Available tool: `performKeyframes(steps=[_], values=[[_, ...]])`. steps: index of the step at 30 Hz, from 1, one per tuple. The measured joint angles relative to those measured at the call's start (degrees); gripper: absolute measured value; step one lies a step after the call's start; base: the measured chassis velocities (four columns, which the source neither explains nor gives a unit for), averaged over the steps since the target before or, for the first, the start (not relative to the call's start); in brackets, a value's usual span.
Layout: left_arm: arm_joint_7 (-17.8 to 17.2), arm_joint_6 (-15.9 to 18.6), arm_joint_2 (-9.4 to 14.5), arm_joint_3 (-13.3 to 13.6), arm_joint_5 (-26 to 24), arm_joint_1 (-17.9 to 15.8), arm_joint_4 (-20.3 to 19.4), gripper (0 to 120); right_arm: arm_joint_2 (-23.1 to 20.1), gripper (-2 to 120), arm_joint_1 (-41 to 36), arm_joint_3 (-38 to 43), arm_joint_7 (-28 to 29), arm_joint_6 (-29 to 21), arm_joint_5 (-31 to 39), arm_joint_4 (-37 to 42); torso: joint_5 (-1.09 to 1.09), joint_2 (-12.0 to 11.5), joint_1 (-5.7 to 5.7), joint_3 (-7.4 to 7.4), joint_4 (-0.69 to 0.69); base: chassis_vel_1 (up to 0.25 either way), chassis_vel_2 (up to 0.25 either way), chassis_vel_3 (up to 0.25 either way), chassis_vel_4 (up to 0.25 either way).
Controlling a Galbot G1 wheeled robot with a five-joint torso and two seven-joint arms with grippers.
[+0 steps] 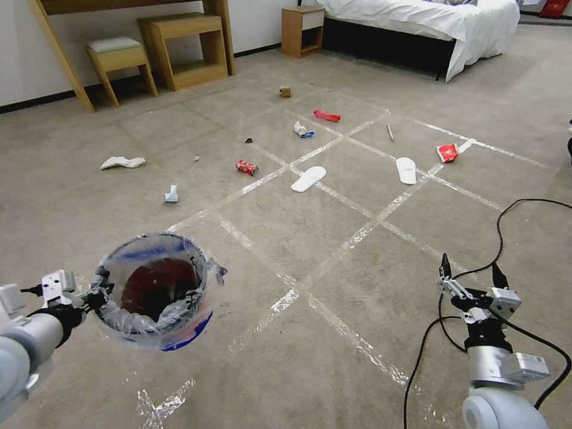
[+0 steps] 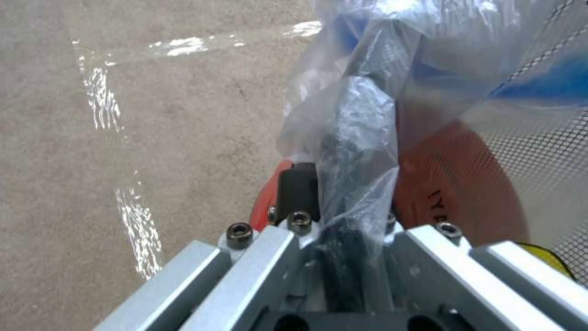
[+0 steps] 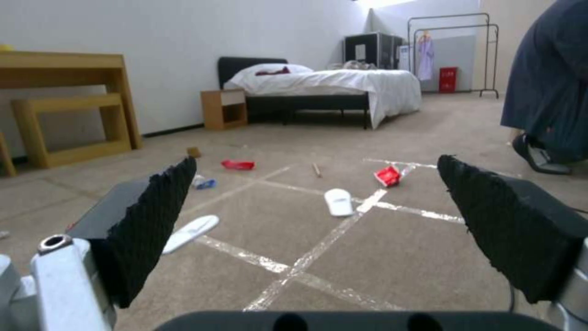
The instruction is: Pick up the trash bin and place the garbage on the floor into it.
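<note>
My left gripper is shut on the left rim of the trash bin, a blue and red bucket lined with a clear bag, at the lower left. In the left wrist view the gripper pinches the bag-covered rim of the bin. My right gripper stands open and empty at the lower right, above the floor. Garbage lies ahead: two white slippers, a crushed red can, red wrappers, crumpled white paper, a tan box and a stick.
A bed, a nightstand, a wooden shelf unit and a stool line the far wall. A black cable loops over the carpet by my right arm. A person stands off to the right.
</note>
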Motion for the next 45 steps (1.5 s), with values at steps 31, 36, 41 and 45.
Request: performKeyframes(steps=[31, 36, 41, 45], values=[[0.79, -0.02, -1.57, 5.78, 3.58, -3.13, 4.14, 0, 0.42, 100, -1.23, 1.13, -0.18, -0.47, -6.25, -0.03, -0.01, 0.0, 0.0, 0.0, 0.0, -0.016, 0.011, 0.017, -0.014], [1.01, -0.04, -1.48, 5.84, 3.75, -3.15, 4.43, 0, 0.65, 100, -1.26, 0.95, -0.33, -0.28, -6.34, -0.16, -0.01, 0.0, 0.0, 0.0, -0.01, -0.146, 0.132, 0.143, -0.135], [1.24, -0.07, -1.37, 5.93, 3.92, -3.14, 4.8, 0, 0.91, 100, -1.1, 0.61, -0.4, -0.15, -6.58, -0.41, 0.0, 0.0, 0.0, 0.0, -0.01, -0.135, 0.136, 0.138, -0.127], [1.3, -0.09, -1.28, 5.97, 4.03, -3.17, 5.04, 0, 1.0, 100, -1.04, 0.49, -0.47, -0.02, -6.74, -0.61, -0.01, 0.0, 0.0, 0.01, 0.0, -0.105, 0.14, 0.105, -0.11]])
